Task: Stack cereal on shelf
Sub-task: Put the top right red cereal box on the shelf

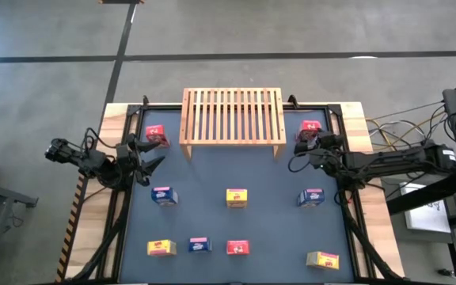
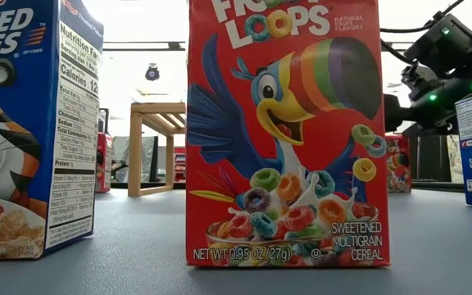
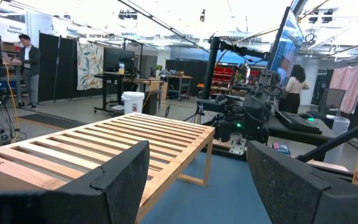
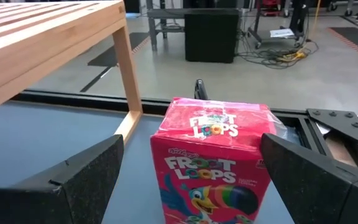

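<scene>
Nine small printed cardboard cereal boxes stand on the dark mat in front of or beside the light wooden slatted rack (image 1: pixel 232 115), none on it. Nearest the rack's right leg, the red cardboard box (image 4: pixel 213 158) sits between the right gripper's (image 1: pixel 305 147) spread fingers. Centre it, close squarely, lift clear of the slats. Left gripper (image 1: pixel 150 155), also spread, waits near the rack's left leg.

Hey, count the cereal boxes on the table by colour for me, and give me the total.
Red boxes: 3
Yellow boxes: 3
Blue boxes: 3
Total: 9
</scene>
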